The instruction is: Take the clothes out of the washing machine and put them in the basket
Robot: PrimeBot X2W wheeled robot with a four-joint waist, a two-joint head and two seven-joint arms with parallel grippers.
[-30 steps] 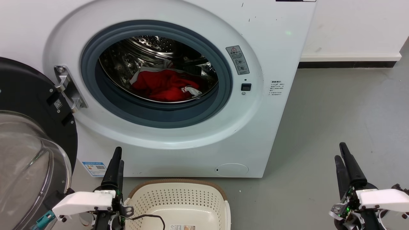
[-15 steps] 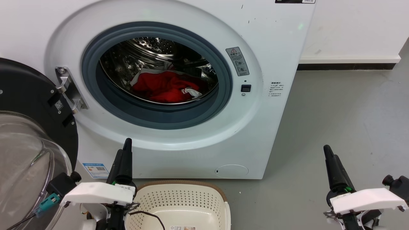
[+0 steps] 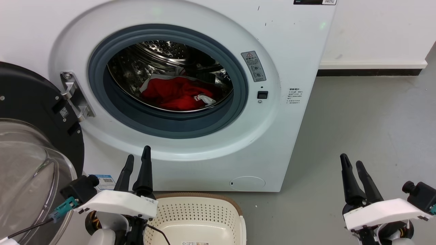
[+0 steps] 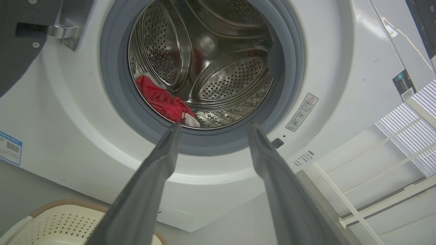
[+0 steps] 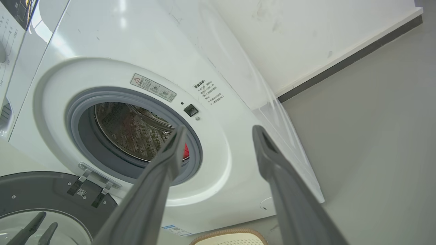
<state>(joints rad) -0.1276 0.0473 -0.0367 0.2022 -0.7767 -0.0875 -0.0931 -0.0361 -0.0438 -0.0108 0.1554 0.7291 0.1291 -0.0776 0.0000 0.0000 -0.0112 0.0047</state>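
Clothes (image 3: 173, 93) lay inside the washer (image 3: 296, 51), a red heap with white trim, low in the steel drum and just behind the grey seal (image 3: 240, 102). Nothing touched them. The door (image 3: 30, 102) stood wide open at the left, hinged on the left of the opening, glass bowl facing out.

The basket (image 3: 190, 211) sat on the floor (image 3: 357, 119) right in front of the washer, below the opening, its brown rim near the washer's base. A paper label showed on its bottom. A thin black cable crossed its near left corner.

The left gripper (image 3: 138, 152) was at lower left, just beside the basket's left side. Its fingers were apart and empty, pointing up at the washer front, tips below the opening. In the left wrist view the drum mouth sat between the two fingers, with the clothes just above the left fingertip.

The right gripper (image 3: 351, 159) was at lower right over bare floor, well apart from the washer's right side. Its fingers were apart and held nothing. In the right wrist view the finger on that view's left overlapped the seal's edge, a sliver of red beside it.
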